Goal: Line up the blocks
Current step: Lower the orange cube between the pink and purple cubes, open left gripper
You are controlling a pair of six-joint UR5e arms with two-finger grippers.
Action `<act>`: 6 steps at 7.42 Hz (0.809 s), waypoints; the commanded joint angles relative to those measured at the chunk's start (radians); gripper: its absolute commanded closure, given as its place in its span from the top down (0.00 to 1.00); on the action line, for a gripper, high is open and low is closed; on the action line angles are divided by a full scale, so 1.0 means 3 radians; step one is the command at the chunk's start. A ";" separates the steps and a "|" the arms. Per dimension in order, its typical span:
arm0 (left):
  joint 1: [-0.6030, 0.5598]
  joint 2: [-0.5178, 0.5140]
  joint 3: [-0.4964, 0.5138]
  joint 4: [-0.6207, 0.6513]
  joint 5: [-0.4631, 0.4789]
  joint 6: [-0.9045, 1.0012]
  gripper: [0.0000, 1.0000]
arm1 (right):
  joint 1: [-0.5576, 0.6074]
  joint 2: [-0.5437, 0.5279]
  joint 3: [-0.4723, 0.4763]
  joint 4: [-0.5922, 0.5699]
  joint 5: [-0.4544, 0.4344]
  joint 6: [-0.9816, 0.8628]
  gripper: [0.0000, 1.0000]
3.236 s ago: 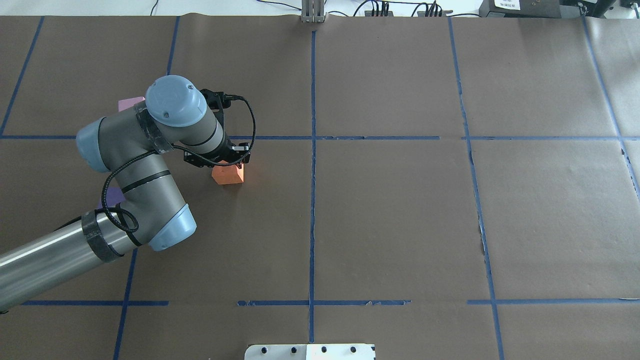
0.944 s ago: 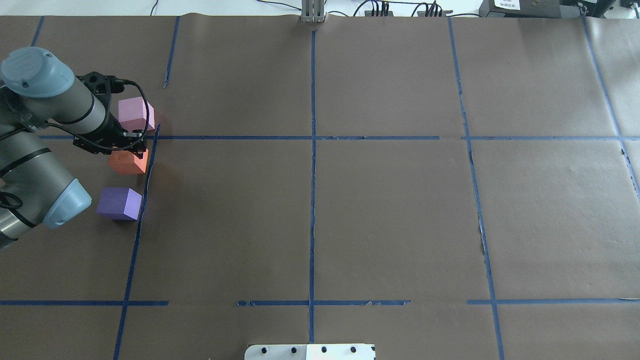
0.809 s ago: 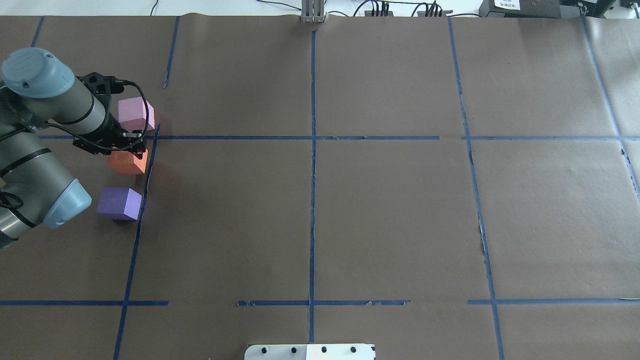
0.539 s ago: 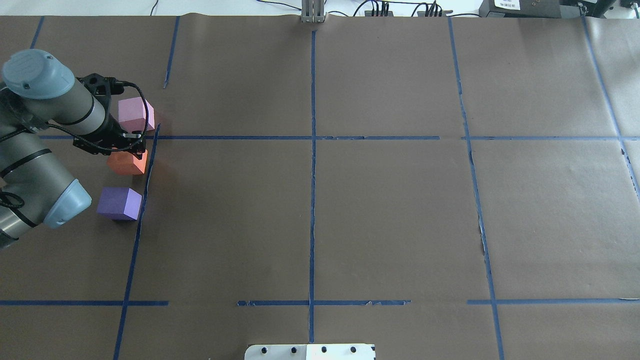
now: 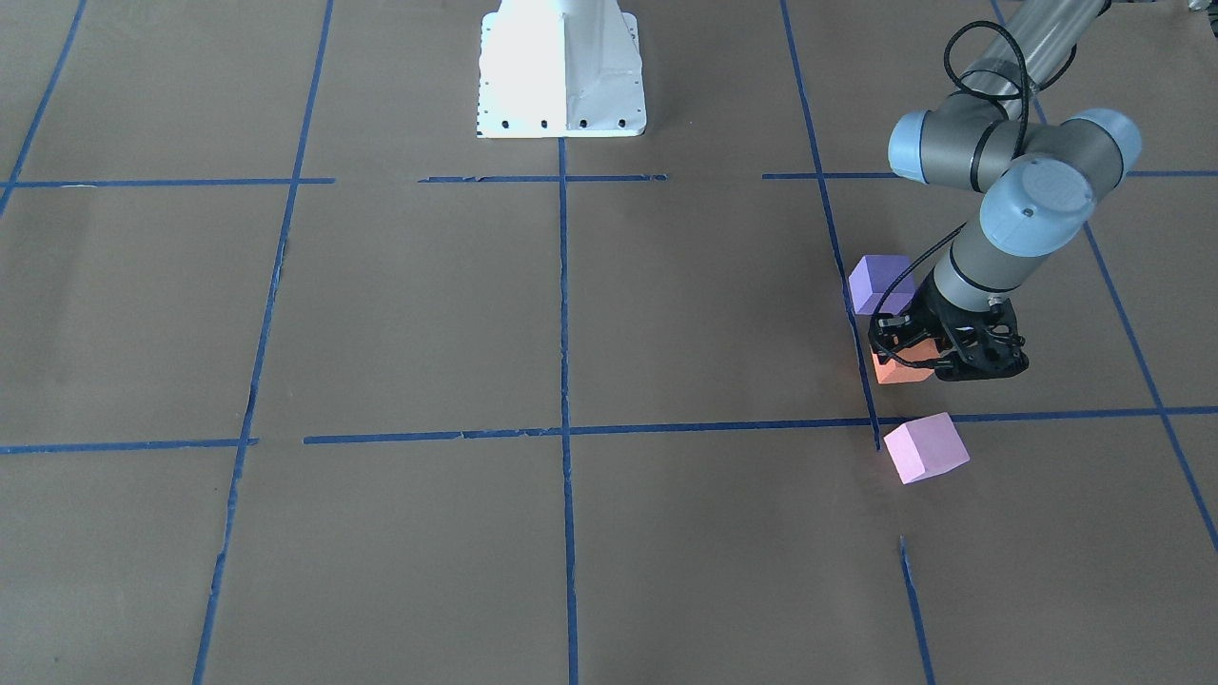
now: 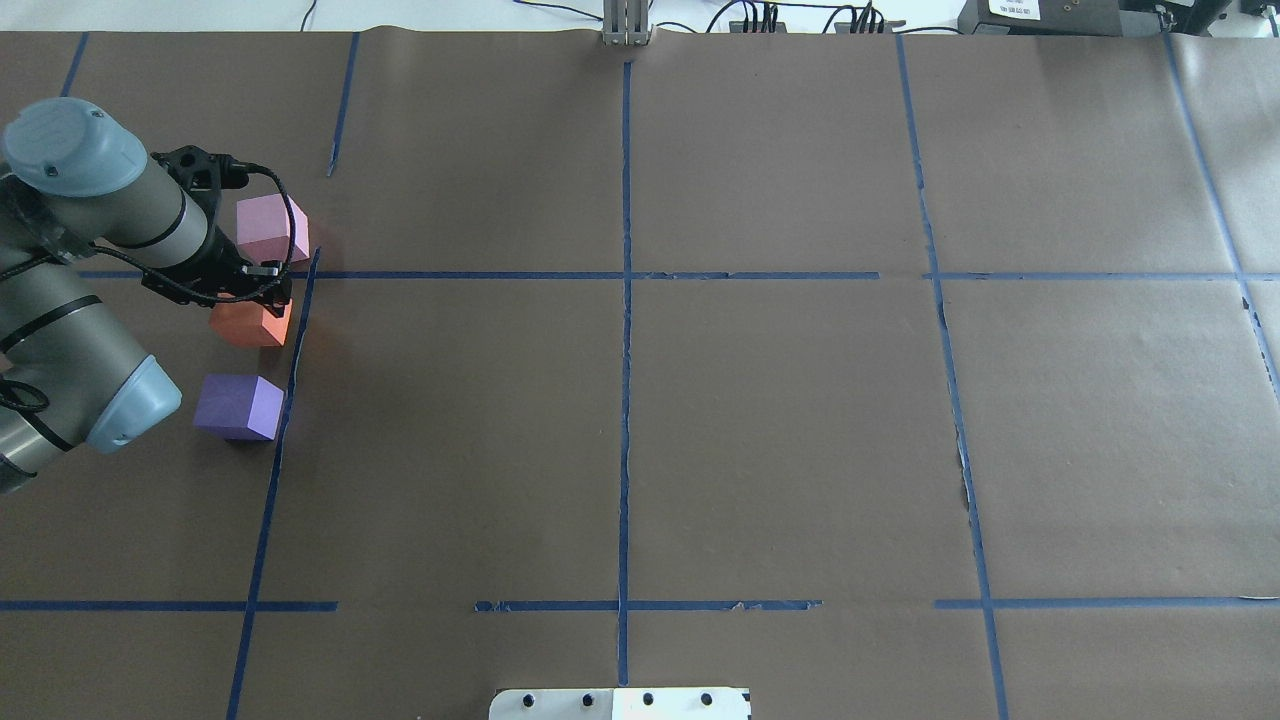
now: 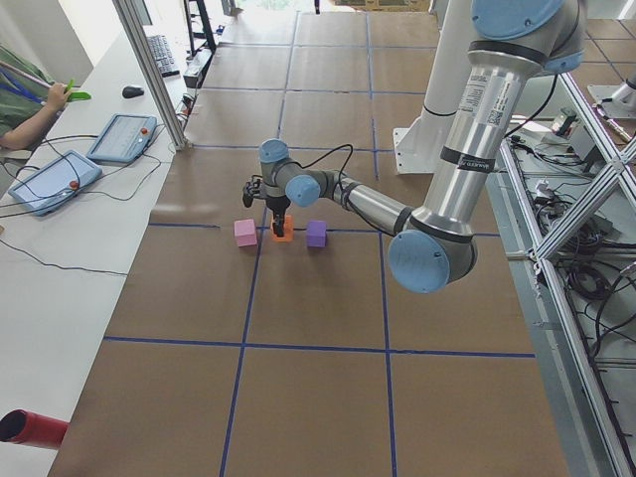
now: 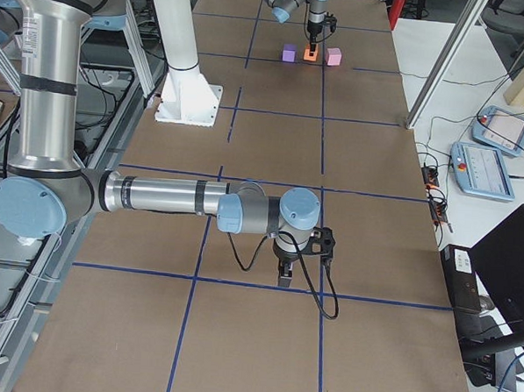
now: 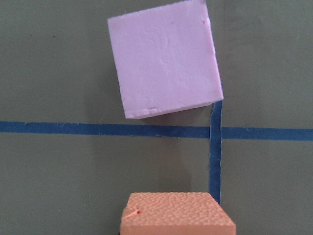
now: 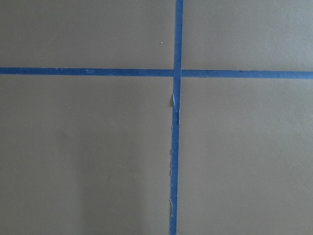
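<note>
overhead exterior, left hand [image 6: 258, 299] half-covering orange block [image 6: 245, 326]

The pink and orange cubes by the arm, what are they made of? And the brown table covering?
Pink cube: probably foam, matte, faintly dimpled with soft, slightly ragged edges. Orange cube: likely the same foam, matte, its top visibly pebbled. Table covering: looks like brown paper, dull, with faint creases, marked off by blue tape.
</note>
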 commanded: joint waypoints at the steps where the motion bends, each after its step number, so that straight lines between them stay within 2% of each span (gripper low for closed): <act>1: -0.0006 -0.0001 -0.0003 0.0006 0.0002 0.0027 1.00 | 0.0001 0.0000 0.0000 0.0000 0.0000 0.0000 1.00; 4: -0.0062 -0.0036 -0.0029 0.0021 -0.0003 0.0032 1.00 | 0.0001 0.0000 0.0000 0.0000 0.0000 0.0000 1.00; 5: -0.0234 -0.0047 -0.0176 0.0077 -0.0029 0.0098 1.00 | 0.0001 0.0000 0.0000 0.0000 0.0000 0.0000 1.00; 6: -0.0408 -0.0006 -0.0481 0.0315 -0.0084 0.0311 1.00 | 0.0001 0.0000 0.0000 0.0000 0.0000 0.0000 1.00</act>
